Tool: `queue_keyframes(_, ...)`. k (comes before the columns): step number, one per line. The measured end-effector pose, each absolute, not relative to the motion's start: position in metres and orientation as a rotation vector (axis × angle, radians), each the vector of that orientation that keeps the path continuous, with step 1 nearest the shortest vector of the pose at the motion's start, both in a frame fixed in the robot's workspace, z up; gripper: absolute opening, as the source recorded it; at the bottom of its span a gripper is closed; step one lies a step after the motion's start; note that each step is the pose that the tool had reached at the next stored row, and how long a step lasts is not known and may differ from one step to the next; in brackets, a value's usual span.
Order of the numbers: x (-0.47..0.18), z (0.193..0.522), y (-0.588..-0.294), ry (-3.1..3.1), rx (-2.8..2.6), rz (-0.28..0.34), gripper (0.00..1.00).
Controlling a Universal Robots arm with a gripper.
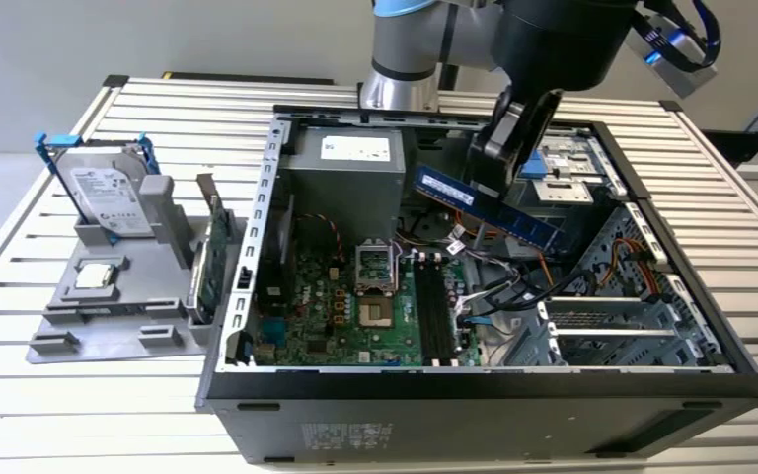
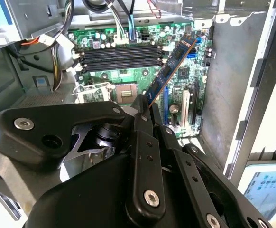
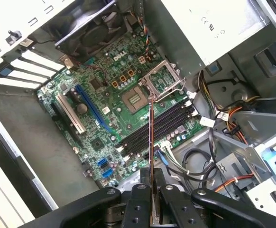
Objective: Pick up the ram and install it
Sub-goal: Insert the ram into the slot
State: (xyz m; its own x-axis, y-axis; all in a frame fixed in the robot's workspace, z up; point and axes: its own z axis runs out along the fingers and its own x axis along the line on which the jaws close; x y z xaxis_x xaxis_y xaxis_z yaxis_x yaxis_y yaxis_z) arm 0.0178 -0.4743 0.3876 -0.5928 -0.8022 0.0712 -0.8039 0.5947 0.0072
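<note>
One ram [image 1: 517,222] clamped shut in your end effector [image 1: 489,173].
Its long axis slants down toward the exterior view's right.

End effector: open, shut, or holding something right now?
End effector: closed on the long, thin blue ram stick, held tilted above the green motherboard, not yet seated in a slot.
</note>
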Motion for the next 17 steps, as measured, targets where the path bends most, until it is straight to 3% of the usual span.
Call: queue_keyframes(17,0.0178,0.3876,-0.4743,-2.804,1.259,0.034,0.0)
